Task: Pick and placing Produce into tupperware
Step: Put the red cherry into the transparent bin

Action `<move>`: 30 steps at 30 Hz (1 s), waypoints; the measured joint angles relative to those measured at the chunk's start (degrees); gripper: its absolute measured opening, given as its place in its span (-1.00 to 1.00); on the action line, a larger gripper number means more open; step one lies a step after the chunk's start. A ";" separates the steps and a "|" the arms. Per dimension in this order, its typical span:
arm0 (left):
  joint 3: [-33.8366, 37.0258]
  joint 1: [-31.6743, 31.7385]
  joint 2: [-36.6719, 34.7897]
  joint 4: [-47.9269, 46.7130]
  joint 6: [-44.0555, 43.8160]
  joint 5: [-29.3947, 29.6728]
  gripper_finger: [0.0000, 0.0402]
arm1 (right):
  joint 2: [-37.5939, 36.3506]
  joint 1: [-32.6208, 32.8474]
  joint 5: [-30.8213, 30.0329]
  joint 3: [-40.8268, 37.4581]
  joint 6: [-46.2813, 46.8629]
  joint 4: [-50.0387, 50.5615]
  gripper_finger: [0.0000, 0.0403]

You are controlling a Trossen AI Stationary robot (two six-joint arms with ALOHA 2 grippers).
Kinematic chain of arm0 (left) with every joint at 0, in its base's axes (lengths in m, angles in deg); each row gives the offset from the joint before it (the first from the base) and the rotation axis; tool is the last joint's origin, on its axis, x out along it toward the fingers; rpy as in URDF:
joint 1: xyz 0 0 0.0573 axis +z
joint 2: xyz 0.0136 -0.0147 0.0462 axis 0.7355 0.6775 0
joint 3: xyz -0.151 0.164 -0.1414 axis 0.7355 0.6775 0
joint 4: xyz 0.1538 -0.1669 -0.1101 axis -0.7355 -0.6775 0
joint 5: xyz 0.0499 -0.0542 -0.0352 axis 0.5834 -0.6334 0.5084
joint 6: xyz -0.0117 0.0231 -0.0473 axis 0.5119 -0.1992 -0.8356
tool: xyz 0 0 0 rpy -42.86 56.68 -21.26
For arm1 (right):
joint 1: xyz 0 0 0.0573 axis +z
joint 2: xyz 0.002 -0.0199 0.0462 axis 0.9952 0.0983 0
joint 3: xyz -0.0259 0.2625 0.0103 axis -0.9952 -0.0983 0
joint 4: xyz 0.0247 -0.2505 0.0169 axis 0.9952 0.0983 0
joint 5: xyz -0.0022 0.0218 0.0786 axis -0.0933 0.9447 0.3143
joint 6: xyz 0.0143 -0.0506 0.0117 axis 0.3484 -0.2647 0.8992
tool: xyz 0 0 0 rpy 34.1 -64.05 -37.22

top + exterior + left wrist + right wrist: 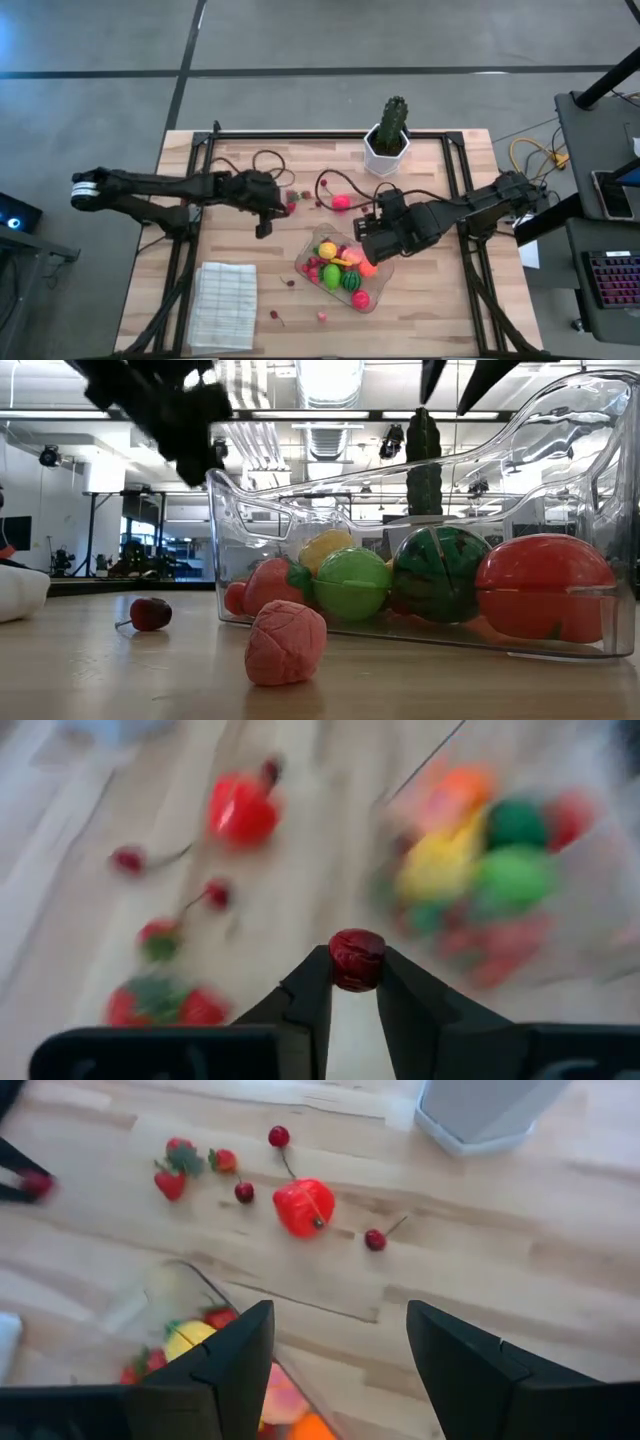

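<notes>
Two dark arms reach over a wooden bench [440, 300] seen from above. The left gripper [291, 208] sits left of centre, and its wrist view shows what it holds: the fingers [310, 995] are clamped on a small dark red berry [357, 959]. The right gripper [366, 243] hovers at the upper corner of a clear tupperware [377, 297] near the bench's middle; its wrist view shows the two fingers [232, 1365] set apart with nothing between them, above the container's rim. Inside the tupperware lie bright toy fruits, and the table-level view makes them plain: a green striped melon ball [441, 574], a lime-green fruit [352, 584], a yellow piece [326, 548] and a red fruit [545, 588]. That view also shows a pink lumpy piece [286, 643] and a cherry [150, 614] on the bench in front. The overhead view shows a cactus in a white pot [387, 140] at the far edge and a white folded cloth [223, 305] at the near left. Loose berries and a red pepper [303, 1206] lie between the grippers.
</notes>
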 joint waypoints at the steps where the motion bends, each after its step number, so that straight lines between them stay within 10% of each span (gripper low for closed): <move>1: -0.84 -0.64 -0.70 0.91 -2.12 -1.09 -0.74 | -0.65 0.17 0.16 -0.28 -1.93 0.13 0.10; 16: -18.24 -21.65 20.23 9.30 -23.83 2.23 -0.74 | -15.76 13.86 -2.61 -13.69 -0.19 -0.74 0.10; 30: -28.75 -20.94 33.88 2.42 -37.73 4.36 -0.38 | -17.49 16.01 -4.93 -18.03 1.70 -1.01 0.10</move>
